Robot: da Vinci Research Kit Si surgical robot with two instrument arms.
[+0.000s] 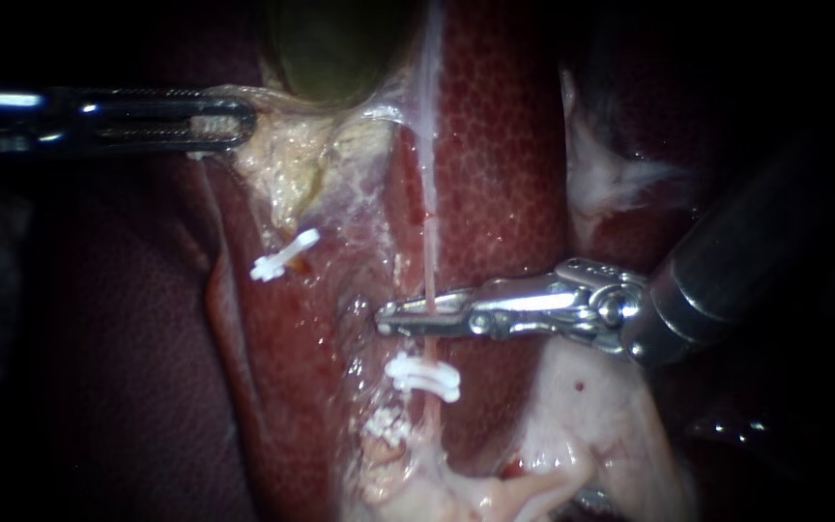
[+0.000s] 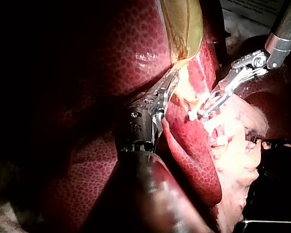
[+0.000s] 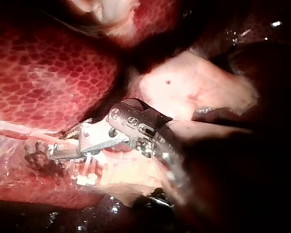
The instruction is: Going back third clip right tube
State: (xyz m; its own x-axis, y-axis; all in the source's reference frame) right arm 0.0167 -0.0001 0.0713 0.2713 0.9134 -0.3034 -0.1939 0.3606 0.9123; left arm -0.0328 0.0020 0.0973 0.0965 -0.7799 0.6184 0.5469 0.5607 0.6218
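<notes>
At the bench, over a pig's liver: gripping pale tissue just under the gallbladder with the left instrument, jaws clamped on it from both sides, apparently to pull the field taut and stand the tubes out straight. Reaching in from the right with the right instrument, jaws narrow but with a gap, straddling the right tube, thin and stretched down the liver's face. Just below those jaws, pinching the same tube, two white clips side by side; lower again, a whitish crumbled patch, too unclear to name. Off to the side, near the pale tissue, another clip on a separate strand. No clip to be made out inside the jaws themselves. Likely next: backing straight off along the shaft, to avoid snagging the taut tube or the white clips below.
</notes>
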